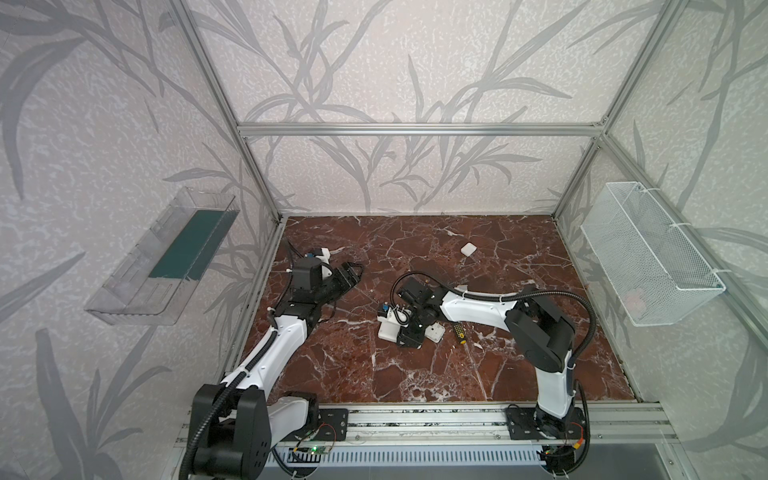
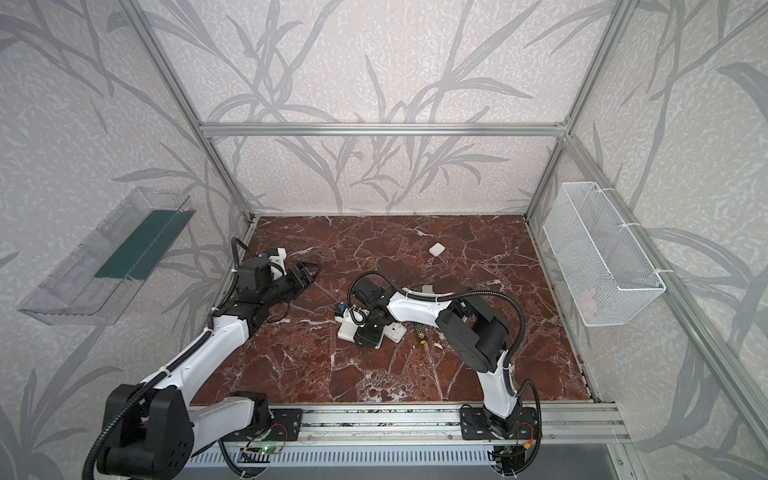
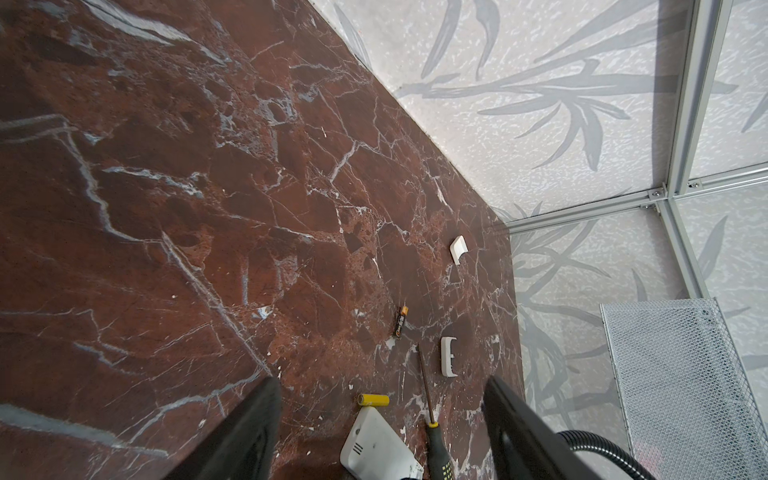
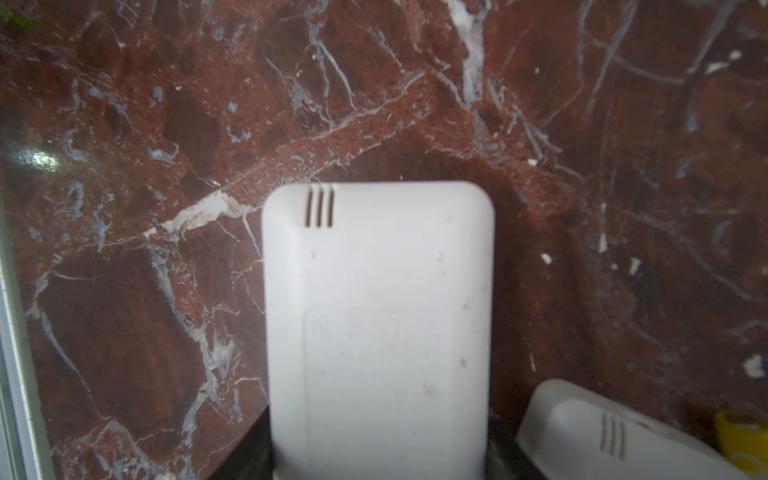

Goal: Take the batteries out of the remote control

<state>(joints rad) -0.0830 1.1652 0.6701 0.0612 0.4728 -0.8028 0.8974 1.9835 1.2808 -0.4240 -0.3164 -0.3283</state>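
Both top views show left gripper (image 1: 354, 275) wide open and empty, well apart from the work. Mid-table, right gripper (image 4: 380, 436) clamps a white remote (image 4: 378, 311) across its width, long axis pointing away from the jaws, battery bay hidden. Nearby lie second remote (image 4: 582, 432), yellow battery (image 3: 374, 400) at its end, dark battery (image 3: 401, 321), screwdriver (image 3: 436, 449) and white cover (image 3: 449, 357); the right arm looks nearer.
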